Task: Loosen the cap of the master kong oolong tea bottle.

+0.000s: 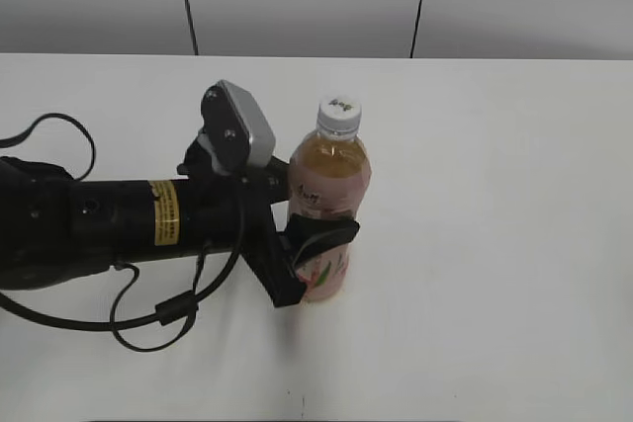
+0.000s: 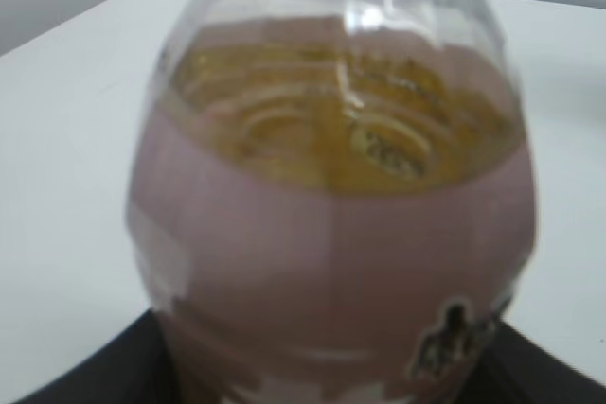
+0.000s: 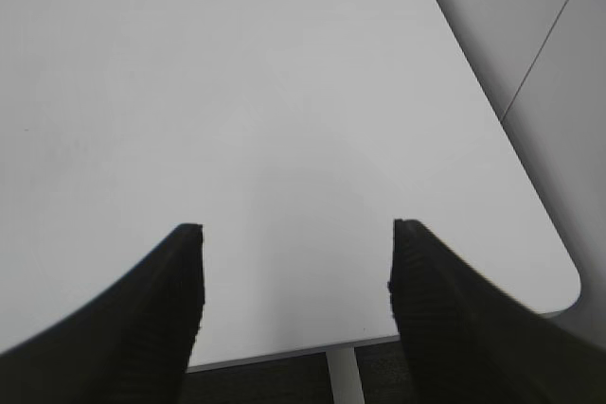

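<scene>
The master kong oolong tea bottle (image 1: 329,195) is held just above the white table, amber tea inside, pink label round its body. Its white cap (image 1: 339,113) with a small dark logo sits on top. My left gripper (image 1: 315,244) reaches in from the left and is shut on the bottle's lower body, one finger wrapped across the label. The left wrist view is filled by the bottle (image 2: 331,196) close up and blurred; the cap is out of that view. My right gripper (image 3: 295,272) is open and empty above bare table; it does not show in the exterior view.
The white table (image 1: 514,244) spreads to the right of the bottle. The left arm's black body and cables (image 1: 119,234) lie across the left side. The right wrist view shows the table's rounded corner (image 3: 559,276) and the floor below.
</scene>
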Controlling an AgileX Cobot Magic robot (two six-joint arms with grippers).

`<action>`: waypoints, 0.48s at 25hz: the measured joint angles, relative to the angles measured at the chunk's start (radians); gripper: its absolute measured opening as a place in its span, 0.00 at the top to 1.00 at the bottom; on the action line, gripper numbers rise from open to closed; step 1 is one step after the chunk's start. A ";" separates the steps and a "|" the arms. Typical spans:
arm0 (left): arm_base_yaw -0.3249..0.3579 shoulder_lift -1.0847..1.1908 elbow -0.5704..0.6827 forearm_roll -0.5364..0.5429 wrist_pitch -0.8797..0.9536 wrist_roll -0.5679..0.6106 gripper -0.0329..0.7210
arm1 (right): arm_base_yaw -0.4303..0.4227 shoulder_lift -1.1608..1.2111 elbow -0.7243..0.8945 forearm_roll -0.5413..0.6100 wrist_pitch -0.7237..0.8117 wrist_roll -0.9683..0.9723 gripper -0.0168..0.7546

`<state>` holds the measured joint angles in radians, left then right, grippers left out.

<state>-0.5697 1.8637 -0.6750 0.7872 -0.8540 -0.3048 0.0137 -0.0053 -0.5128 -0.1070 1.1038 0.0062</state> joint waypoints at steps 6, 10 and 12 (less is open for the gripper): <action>0.038 -0.036 0.000 0.000 0.020 0.001 0.44 | 0.000 0.000 0.000 0.000 0.000 0.000 0.37; 0.083 -0.031 0.007 0.001 0.049 0.002 0.44 | 0.000 0.000 0.000 0.006 0.000 0.000 0.37; 0.113 -0.020 0.014 -0.004 0.047 0.002 0.44 | 0.000 0.000 0.000 0.011 0.000 0.000 0.37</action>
<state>-0.4565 1.8441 -0.6612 0.7836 -0.8067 -0.3024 0.0137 -0.0053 -0.5128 -0.0958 1.1038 0.0062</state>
